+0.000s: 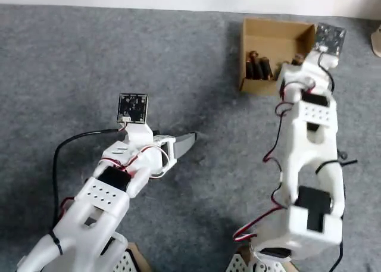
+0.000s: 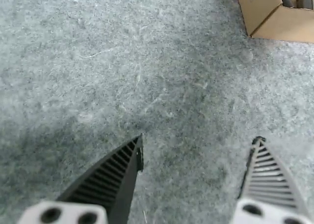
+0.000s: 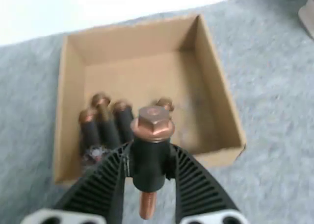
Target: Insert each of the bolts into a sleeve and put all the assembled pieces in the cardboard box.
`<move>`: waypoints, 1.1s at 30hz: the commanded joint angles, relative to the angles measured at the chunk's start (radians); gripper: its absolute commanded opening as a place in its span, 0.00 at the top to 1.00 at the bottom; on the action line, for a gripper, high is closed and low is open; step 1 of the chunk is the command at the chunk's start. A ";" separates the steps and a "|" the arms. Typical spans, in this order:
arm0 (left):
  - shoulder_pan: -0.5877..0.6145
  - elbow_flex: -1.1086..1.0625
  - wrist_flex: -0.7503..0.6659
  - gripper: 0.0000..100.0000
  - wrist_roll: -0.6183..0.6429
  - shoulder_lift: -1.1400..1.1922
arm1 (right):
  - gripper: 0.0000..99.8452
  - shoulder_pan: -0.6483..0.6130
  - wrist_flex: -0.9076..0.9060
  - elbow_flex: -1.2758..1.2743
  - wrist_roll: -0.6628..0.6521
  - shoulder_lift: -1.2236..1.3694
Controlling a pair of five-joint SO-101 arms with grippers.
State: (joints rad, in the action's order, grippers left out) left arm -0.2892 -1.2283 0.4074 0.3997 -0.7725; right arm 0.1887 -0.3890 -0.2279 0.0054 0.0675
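The right gripper is clamped on a bolt in its sleeve, just above the box. A few finished pieces lie inside the box. The left gripper has its jaws apart, away from the box. This may be the last piece to drop in.

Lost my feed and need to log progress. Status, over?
Right gripper, jaws shut on assembled piece, at the cardboard box rim. Left gripper, jaws open, over carpet. Several pieces in box. Nothing blocking the drop.
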 commanded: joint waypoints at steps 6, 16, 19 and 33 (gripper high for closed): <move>0.012 0.004 0.005 0.67 0.006 -0.008 | 0.99 0.041 -0.001 0.335 -0.014 0.166; 0.012 0.002 0.005 0.67 0.006 -0.007 | 0.99 0.045 -0.001 0.607 -0.187 0.398; 0.010 0.002 0.005 0.67 0.006 -0.007 | 0.99 0.045 -0.001 0.673 -0.230 0.460; 0.010 0.002 0.005 0.67 0.006 -0.007 | 0.99 0.061 0.002 0.923 -0.288 0.737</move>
State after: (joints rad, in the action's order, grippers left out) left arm -0.2892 -1.2298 0.4074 0.3997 -0.7725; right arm 0.2271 -0.3890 0.5869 -0.2677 0.8025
